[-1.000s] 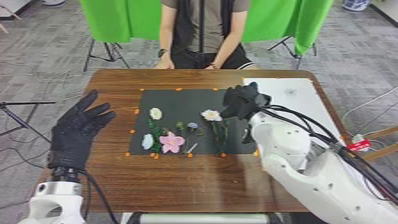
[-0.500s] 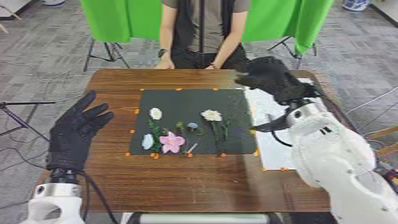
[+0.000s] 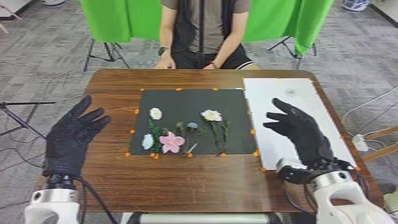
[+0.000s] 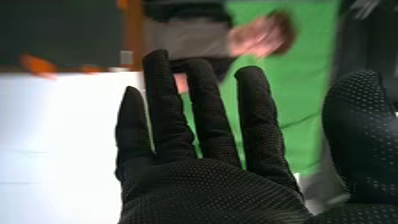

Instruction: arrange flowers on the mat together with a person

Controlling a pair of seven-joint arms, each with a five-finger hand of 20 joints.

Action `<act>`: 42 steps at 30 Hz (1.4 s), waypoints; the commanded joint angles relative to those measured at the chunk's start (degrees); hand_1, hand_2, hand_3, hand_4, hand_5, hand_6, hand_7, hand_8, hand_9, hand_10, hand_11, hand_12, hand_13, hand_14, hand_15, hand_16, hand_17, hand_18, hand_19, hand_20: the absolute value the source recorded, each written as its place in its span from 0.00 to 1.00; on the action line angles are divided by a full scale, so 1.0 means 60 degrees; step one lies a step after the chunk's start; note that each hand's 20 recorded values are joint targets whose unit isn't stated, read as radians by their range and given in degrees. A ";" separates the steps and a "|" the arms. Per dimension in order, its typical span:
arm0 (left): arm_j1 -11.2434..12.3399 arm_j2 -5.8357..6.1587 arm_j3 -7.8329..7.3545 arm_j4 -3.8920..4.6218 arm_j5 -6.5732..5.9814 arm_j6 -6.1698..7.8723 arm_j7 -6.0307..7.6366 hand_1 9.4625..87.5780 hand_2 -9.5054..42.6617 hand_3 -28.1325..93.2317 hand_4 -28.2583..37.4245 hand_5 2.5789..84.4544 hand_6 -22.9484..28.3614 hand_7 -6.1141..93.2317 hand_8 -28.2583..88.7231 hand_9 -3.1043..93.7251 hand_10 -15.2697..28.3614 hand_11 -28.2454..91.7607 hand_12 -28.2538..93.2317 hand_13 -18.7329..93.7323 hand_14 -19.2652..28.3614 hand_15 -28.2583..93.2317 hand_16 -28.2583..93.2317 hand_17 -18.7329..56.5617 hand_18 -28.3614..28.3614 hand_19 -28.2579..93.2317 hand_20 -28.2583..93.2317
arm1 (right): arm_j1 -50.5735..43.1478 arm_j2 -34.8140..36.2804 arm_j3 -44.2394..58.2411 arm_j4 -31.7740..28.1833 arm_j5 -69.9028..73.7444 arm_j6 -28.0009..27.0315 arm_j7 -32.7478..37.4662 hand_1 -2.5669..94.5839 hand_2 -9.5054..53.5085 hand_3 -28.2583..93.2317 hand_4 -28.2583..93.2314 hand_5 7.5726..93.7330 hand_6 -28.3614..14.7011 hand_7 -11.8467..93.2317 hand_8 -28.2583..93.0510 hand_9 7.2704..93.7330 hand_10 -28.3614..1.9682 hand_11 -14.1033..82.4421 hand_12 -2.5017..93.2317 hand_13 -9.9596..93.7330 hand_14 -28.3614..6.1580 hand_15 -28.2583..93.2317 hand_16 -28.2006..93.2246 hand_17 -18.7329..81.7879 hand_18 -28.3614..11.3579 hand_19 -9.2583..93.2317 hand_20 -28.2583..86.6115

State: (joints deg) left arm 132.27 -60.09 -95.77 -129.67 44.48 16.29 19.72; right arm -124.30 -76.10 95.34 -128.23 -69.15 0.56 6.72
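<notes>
in the head view, can see the left hand [image 3: 69, 140] left of the dark mat [image 3: 187, 102], over the brown table [image 3: 178, 180], with relaxed fingers spread and thumb held apart. can see the right hand [image 3: 302, 132] over the white sheet [image 3: 275, 95] beside the mat, spread likewise. on the mat, find a white flower [image 3: 155, 113] toward the far left corner, a pale flower [image 3: 147, 141] near the left edge, a pink flower [image 3: 171, 142] just beside it, a small bluish flower [image 3: 193, 125] between, and a larger white flower [image 3: 211, 115] right of the middle, near green stems [image 3: 225, 132]. round the mat's edges, notice small orange pieces [image 3: 253, 131]. in the right wrist view, see the right hand [image 4: 204, 195] with straight fingers fanned apart and thumb well away from them, and behind it, catch part of the mat, the white sheet and green cloth [image 4: 302, 95].
</notes>
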 commanded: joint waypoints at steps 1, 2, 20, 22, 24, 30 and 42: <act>0.0144 -0.0497 -0.0022 0.0166 0.0456 -0.0291 -0.0336 0.14 0.31 0.86 0.00 0.43 0.60 0.12 0.18 0.43 0.77 0.41 0.32 0.44 0.92 0.59 0.18 0.18 0.94 0.67 0.42 | -0.0227 -0.0487 -0.0176 0.0248 0.2075 -0.0564 -0.0040 0.24 0.25 0.84 0.01 0.40 0.73 0.24 0.12 0.46 0.49 0.27 0.18 0.46 0.33 0.49 0.36 0.23 0.27 0.44 0.43; 0.0139 -0.0460 -0.0011 0.0178 0.0474 -0.0252 -0.0291 0.14 0.31 0.86 0.00 0.42 0.59 0.11 0.18 0.43 0.77 0.41 0.32 0.44 0.92 0.59 0.18 0.18 0.94 0.67 0.42 | -0.0180 -0.0458 -0.0157 0.0269 0.2072 -0.0543 -0.0052 0.23 0.25 0.84 0.01 0.39 0.73 0.23 0.12 0.46 0.49 0.27 0.18 0.46 0.33 0.49 0.36 0.23 0.27 0.44 0.43; 0.0110 -0.0501 -0.0092 0.0177 0.0486 -0.0421 -0.0433 0.13 0.31 0.86 0.00 0.41 0.57 0.11 0.18 0.43 0.77 0.40 0.32 0.44 0.93 0.60 0.19 0.19 0.96 0.69 0.44 | -0.0040 -0.0296 0.0070 0.0384 0.2108 -0.0505 0.0001 0.23 0.26 0.84 0.01 0.39 0.74 0.24 0.12 0.46 0.49 0.27 0.18 0.46 0.33 0.50 0.37 0.23 0.26 0.44 0.43; 0.0111 -0.0472 -0.0059 0.0183 0.0479 -0.0439 -0.0401 0.13 0.31 0.86 0.00 0.41 0.57 0.11 0.18 0.43 0.76 0.40 0.32 0.44 0.93 0.60 0.19 0.19 0.96 0.69 0.43 | -0.0001 -0.0268 0.0033 0.0402 0.2097 -0.0496 0.0016 0.23 0.26 0.84 0.01 0.39 0.74 0.24 0.12 0.46 0.50 0.27 0.18 0.47 0.33 0.49 0.37 0.23 0.26 0.44 0.43; 0.0075 -0.0478 -0.0024 0.0200 0.0481 -0.0429 -0.0411 0.13 0.31 0.86 0.00 0.41 0.57 0.11 0.18 0.43 0.77 0.40 0.32 0.44 0.93 0.60 0.19 0.20 0.96 0.68 0.43 | 0.0056 -0.0261 0.0035 0.0425 0.2040 -0.0552 0.0050 0.23 0.26 0.84 0.01 0.39 0.74 0.24 0.12 0.46 0.50 0.27 0.18 0.46 0.32 0.48 0.36 0.23 0.27 0.44 0.43; 0.0056 -0.0506 0.0008 0.0232 0.0543 -0.0503 -0.0504 0.13 0.31 0.86 0.00 0.41 0.57 0.11 0.18 0.42 0.76 0.40 0.32 0.43 0.93 0.59 0.19 0.19 0.95 0.66 0.39 | 0.0176 -0.0249 0.0092 0.0490 0.2072 -0.0578 0.0186 0.23 0.26 0.84 0.01 0.39 0.74 0.24 0.12 0.46 0.52 0.26 0.17 0.46 0.32 0.44 0.36 0.24 0.27 0.41 0.42; 0.0226 -0.0673 -0.0228 0.0155 0.0676 -0.0793 -0.0722 0.13 0.31 0.86 0.00 0.40 0.57 0.11 0.18 0.42 0.76 0.40 0.33 0.42 0.93 0.59 0.19 0.17 0.95 0.67 0.37 | 0.0237 -0.0225 0.0273 0.0549 0.2020 -0.0570 0.0234 0.22 0.26 0.84 0.00 0.39 0.74 0.24 0.12 0.45 0.52 0.25 0.17 0.46 0.32 0.43 0.38 0.23 0.27 0.41 0.42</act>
State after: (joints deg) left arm 132.55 -63.31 -96.59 -128.79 47.86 12.94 16.51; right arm -122.89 -77.67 96.76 -125.13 -56.55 -2.98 8.51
